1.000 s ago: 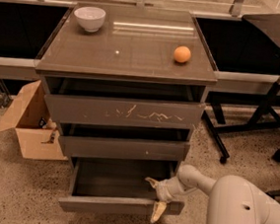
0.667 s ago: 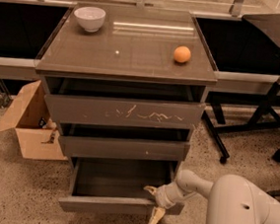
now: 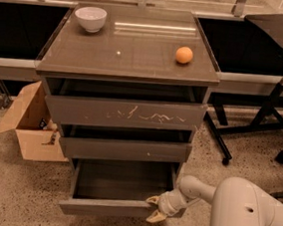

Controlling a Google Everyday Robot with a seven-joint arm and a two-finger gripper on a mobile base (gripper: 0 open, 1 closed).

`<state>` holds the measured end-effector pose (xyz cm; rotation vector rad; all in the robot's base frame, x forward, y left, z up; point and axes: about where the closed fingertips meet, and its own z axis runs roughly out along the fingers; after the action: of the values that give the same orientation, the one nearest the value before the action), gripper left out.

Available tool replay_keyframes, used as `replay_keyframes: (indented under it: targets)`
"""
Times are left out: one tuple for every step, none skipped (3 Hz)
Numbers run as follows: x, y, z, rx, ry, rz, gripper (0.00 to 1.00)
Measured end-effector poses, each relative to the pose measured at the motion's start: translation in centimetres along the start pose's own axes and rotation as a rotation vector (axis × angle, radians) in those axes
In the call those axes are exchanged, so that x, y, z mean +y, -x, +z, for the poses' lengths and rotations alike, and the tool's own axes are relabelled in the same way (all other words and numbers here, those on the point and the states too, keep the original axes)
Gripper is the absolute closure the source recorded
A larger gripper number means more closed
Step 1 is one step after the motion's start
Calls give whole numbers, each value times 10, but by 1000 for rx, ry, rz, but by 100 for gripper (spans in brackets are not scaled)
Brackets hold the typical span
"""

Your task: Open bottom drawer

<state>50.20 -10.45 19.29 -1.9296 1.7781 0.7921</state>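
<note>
The bottom drawer (image 3: 112, 208) of the dark grey cabinet stands pulled out, its plain grey inside (image 3: 122, 179) showing empty. Its slim front faces me low in the camera view. My gripper (image 3: 153, 208) is at the right end of that front, its tan fingers (image 3: 154, 217) straddling the top edge, one above and one below. The white arm (image 3: 242, 209) reaches in from the lower right. The top drawer (image 3: 126, 113) with white scratches and the middle drawer (image 3: 125, 149) stand slightly out.
A white bowl (image 3: 90, 18) and an orange (image 3: 184, 54) sit on the cabinet top. An open cardboard box (image 3: 30, 124) stands on the floor at the left. A black chair base (image 3: 265, 122) with castors stands at the right.
The bottom drawer has stayed where it was, and my gripper has moved down and forward at its front edge.
</note>
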Motion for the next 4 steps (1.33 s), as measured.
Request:
replay_keyframes:
  targets:
    - [2, 0, -5, 2, -8, 4, 81]
    - [0, 2, -8, -5, -14, -4, 70]
    - [-6, 9, -24, -39, -44, -40, 47]
    - [-13, 22, -54, -81, -82, -95, 23]
